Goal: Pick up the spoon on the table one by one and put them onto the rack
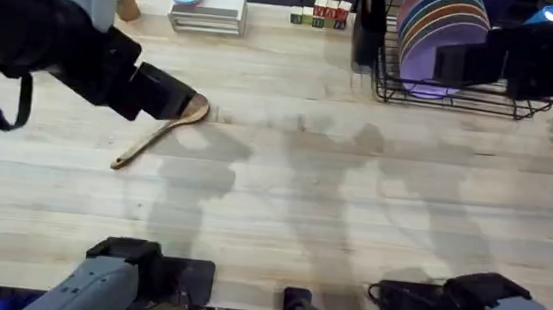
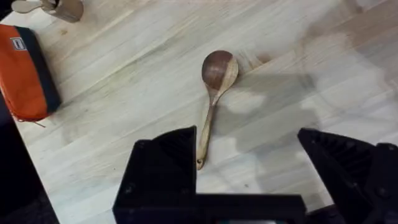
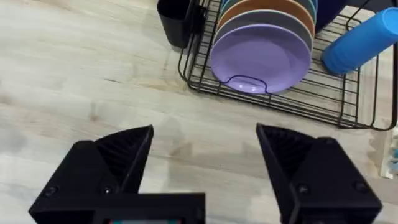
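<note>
Under the left arm (image 1: 85, 53), spoon (image 1: 158, 133) bowl half-hidden

Bare worktop (image 1: 352, 212) lies open between the spoon (image 1: 158, 132) and the rack (image 1: 462, 96). Upright coloured plates (image 3: 261, 50) crowd the rack's slots, a blue cup (image 3: 360, 40) lies alongside, and a black holder (image 3: 174, 22) hangs at its corner.

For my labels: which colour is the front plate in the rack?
Purple; the front plate in the rack shows best in the right wrist view.
</note>
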